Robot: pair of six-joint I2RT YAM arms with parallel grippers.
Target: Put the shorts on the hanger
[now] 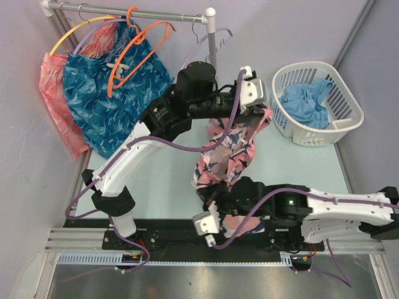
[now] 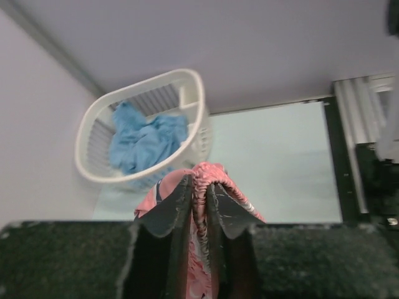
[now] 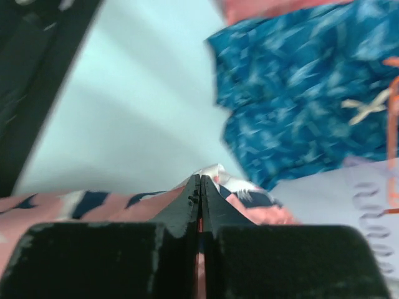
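The salmon-pink shorts point(image 1: 227, 156) with navy and white leaf shapes hang stretched between my two grippers above the table's middle. My left gripper point(image 1: 262, 112) is shut on the gathered waistband point(image 2: 209, 177) at the upper end. My right gripper point(image 1: 209, 196) is shut on a lower edge of the shorts point(image 3: 218, 177), near the front of the table. The orange hanger point(image 1: 134, 53) hangs by its hook from the rail at the back left, over the teal-blue shorts. It shows at the right edge of the right wrist view point(image 3: 393, 124).
Teal-blue patterned shorts point(image 1: 112, 99) and a coral-pink garment point(image 1: 56, 93) hang on the rail point(image 1: 131, 9) at the back left, with a yellow hanger point(image 1: 72, 31) and lavender hangers point(image 1: 212, 40). A white basket point(image 1: 349, 106) holding blue cloth point(image 1: 305, 103) stands at the back right.
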